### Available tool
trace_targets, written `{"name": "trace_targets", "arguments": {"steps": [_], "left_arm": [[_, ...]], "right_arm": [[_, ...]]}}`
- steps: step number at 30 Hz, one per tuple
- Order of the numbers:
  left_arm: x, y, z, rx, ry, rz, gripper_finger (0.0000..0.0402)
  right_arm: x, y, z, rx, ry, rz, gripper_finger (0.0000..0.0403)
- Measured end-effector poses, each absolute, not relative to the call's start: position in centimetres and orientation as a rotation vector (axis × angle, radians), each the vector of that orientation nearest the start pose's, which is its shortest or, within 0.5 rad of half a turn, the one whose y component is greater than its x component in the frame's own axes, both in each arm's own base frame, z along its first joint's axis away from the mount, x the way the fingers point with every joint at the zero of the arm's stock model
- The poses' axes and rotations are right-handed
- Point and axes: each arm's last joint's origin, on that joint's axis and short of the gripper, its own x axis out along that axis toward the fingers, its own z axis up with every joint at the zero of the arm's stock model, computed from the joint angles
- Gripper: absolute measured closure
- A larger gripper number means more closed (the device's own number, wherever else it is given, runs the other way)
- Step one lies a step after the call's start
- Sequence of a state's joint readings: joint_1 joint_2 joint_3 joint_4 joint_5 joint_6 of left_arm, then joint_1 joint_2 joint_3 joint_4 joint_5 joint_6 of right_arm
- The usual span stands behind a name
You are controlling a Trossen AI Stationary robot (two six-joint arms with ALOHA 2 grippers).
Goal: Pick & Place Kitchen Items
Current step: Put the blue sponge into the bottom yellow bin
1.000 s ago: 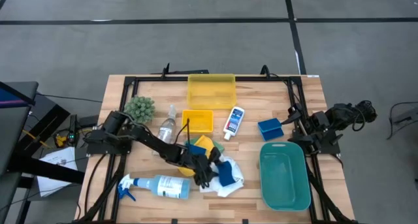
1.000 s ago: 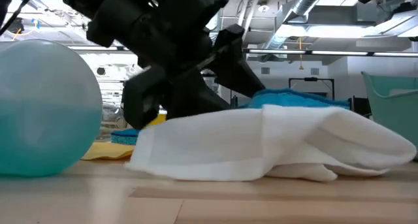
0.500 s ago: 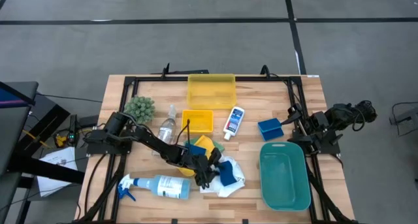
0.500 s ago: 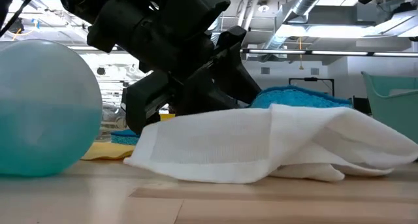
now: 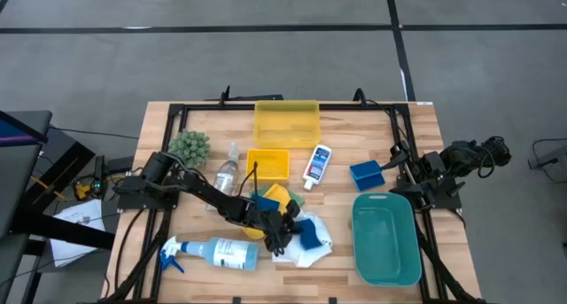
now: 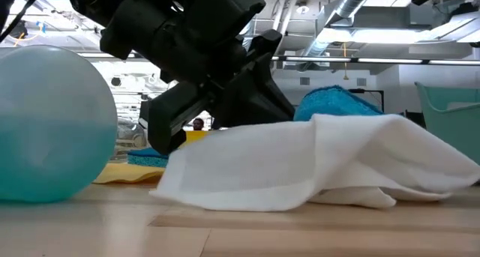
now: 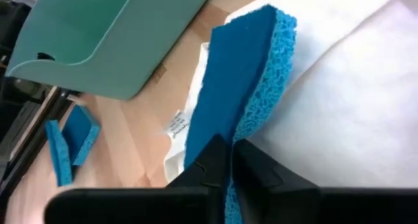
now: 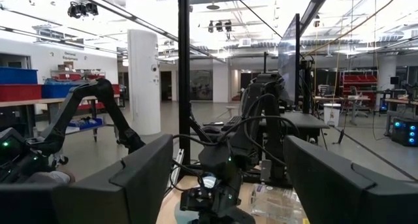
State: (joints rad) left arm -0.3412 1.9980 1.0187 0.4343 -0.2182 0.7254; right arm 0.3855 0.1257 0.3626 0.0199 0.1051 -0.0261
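Left gripper point(image 5: 282, 236) low over the cloth pile at table centre-front, fingers point(image 7: 258, 168) pinched down on the near edge of a blue sponge point(image 7: 238, 93). Sponge squeezed thin between the two dark tips, rest of it fanning out beyond them, porous edge showing. Sponge tilted up off the white cloth point(image 7: 346, 100) under it; in the low view its far part point(image 6: 334, 103) raised above the cloth point(image 6: 315, 163), left arm body looming just behind. From above, sponge point(image 5: 308, 231) seen just right of the fingertips, lying on the white cloth point(image 5: 306, 251), with a yellow cloth point(image 5: 275, 196) just behind the gripper.

Second blue sponge point(image 5: 365, 174) well apart, near the right arm's base, beside the back rim of the teal bin point(image 5: 386, 237). Same sponge point(image 7: 68, 139) visible from the left wrist, resting on bare wood next to the bin point(image 7: 104, 41).

Blue-white spray bottle point(image 5: 217, 252) on its side at front left, close to the left arm. Clear bottle point(image 5: 229, 169) beside the green plant point(image 5: 189, 146). Small white bottle point(image 5: 317, 166) with blue label lying to the right of the small yellow tray point(image 5: 267, 164); larger yellow tray point(image 5: 286, 123) behind.

Right gripper point(image 5: 409, 167) parked at the right table edge, fingers point(image 8: 140, 175) spread wide, holding nothing.
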Motion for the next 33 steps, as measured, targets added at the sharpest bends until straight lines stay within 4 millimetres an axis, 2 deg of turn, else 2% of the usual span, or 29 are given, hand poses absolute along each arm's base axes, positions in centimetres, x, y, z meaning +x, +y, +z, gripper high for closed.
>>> {"name": "trace_targets", "arguments": {"steps": [6, 18, 27, 33], "left_arm": [[37.5, -12.5, 13.7, 0.877, 0.470, -0.225, 0.0397], [36.4, -12.1, 18.4, 0.887, 0.434, -0.043, 0.0396], [36.1, -11.6, 19.7, 0.931, 0.426, -0.008, 0.0397], [35.7, -10.6, 20.0, 1.020, 0.542, 0.228, 0.0396]], "right_arm": [[7.1, 2.6, 27.6, 0.035, -0.247, 0.276, 0.0121], [7.1, 2.6, 27.6, 0.035, -0.248, 0.276, 0.0121], [7.1, 2.6, 27.6, 0.029, -0.241, 0.275, 0.0121], [7.2, 2.6, 27.5, 0.025, -0.236, 0.275, 0.0121]]}}
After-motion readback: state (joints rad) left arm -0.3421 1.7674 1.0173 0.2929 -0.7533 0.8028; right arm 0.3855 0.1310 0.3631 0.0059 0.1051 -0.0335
